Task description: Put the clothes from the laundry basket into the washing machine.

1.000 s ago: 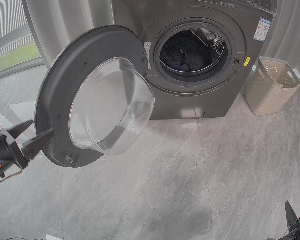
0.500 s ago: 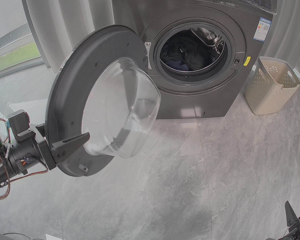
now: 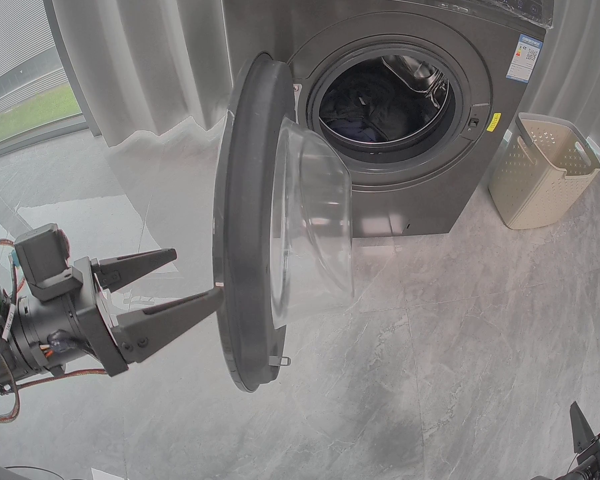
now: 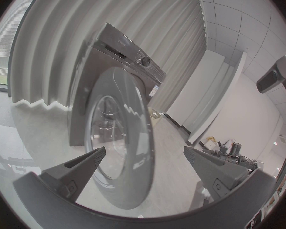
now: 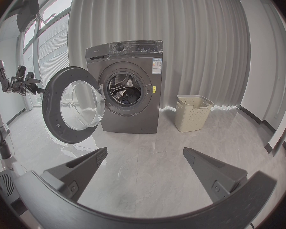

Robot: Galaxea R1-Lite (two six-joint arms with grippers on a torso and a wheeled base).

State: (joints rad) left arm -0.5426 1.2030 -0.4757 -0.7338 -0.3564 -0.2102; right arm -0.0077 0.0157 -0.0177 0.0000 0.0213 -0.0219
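The left gripper (image 3: 197,274) hangs with its fingers spread wide and grips nothing. One fingertip (image 3: 203,301) looks to touch the outer face of the washing machine door (image 3: 247,235). That door stands half open, edge-on in the head view, between this gripper and the drum mouth. There is one washing machine (image 3: 407,195), one door and one laundry basket (image 3: 547,175), which sits on the floor (image 3: 447,341) just beside the machine, on the robot's right. Dark clothes (image 3: 370,111) lie inside the drum. A pale curtain (image 3: 147,55) hangs behind. The right gripper (image 5: 144,150) sits low, well apart from the machine, its fingers wide and empty.
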